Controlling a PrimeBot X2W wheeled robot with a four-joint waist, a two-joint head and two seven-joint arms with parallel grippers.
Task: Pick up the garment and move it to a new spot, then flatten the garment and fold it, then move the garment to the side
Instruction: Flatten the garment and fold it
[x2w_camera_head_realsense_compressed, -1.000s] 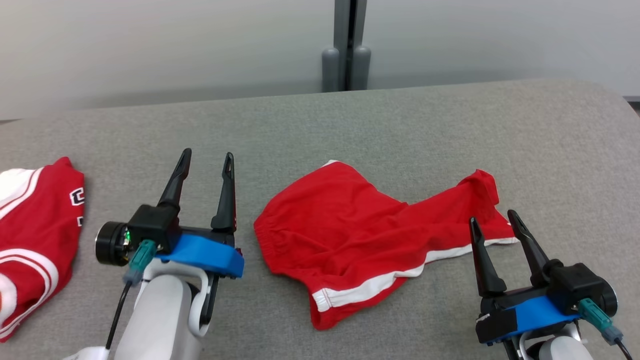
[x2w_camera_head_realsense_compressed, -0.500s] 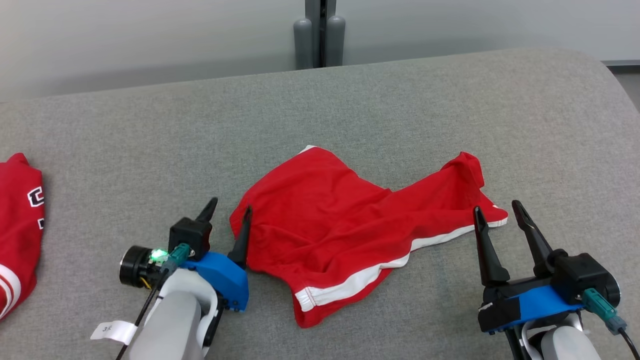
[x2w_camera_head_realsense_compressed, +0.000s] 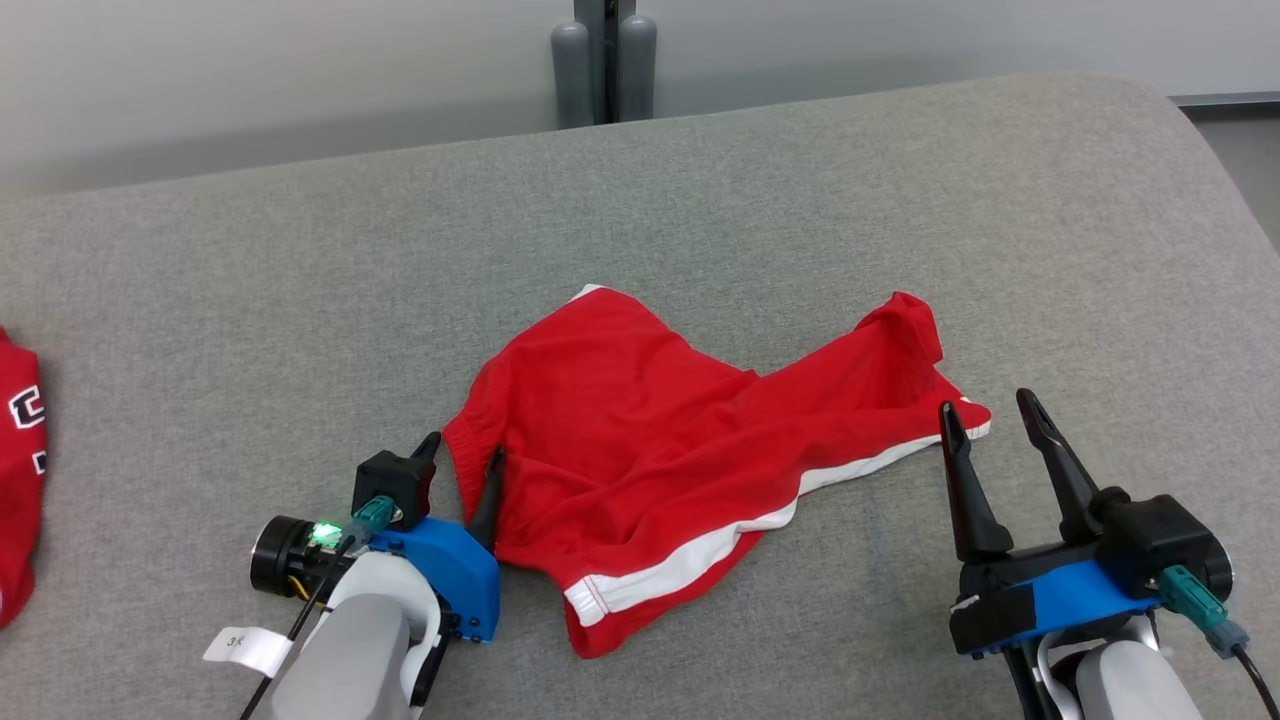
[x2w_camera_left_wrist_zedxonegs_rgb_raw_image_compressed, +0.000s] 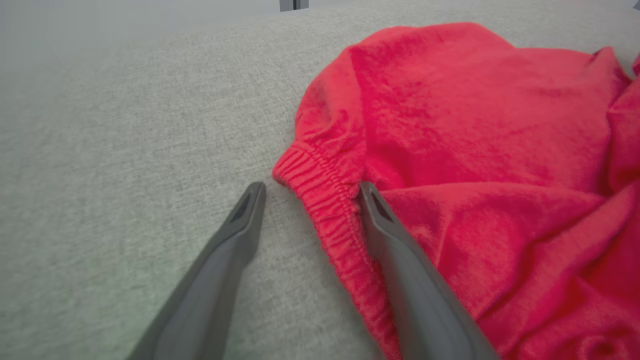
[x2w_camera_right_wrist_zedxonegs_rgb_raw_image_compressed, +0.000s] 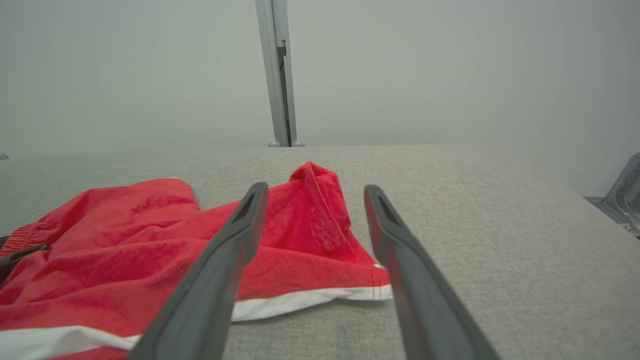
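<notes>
**Red shorts lie slantwise at centre, both claws open**

In the head view the garment (x2w_camera_head_realsense_compressed: 650, 450), red shorts with a white stripe, lies mid-frame on the grey table (x2w_camera_head_realsense_compressed: 800, 200). Its long axis runs from the lower left to the upper right. The gathered waistband (x2w_camera_left_wrist_zedxonegs_rgb_raw_image_compressed: 325, 200) faces left and a leg hem points upper right.

The left claw (x2w_camera_head_realsense_compressed: 463, 447) stands wide open astride the waistband, one finger on bare table, the other over red cloth, gripping nothing. The right claw (x2w_camera_head_realsense_compressed: 985, 402), lower right, is also wide open and empty, with its tips at the hem's right corner.

Bare table spreads above and to the right. Another red garment (x2w_camera_head_realsense_compressed: 18, 480) sits at the left edge.
</notes>
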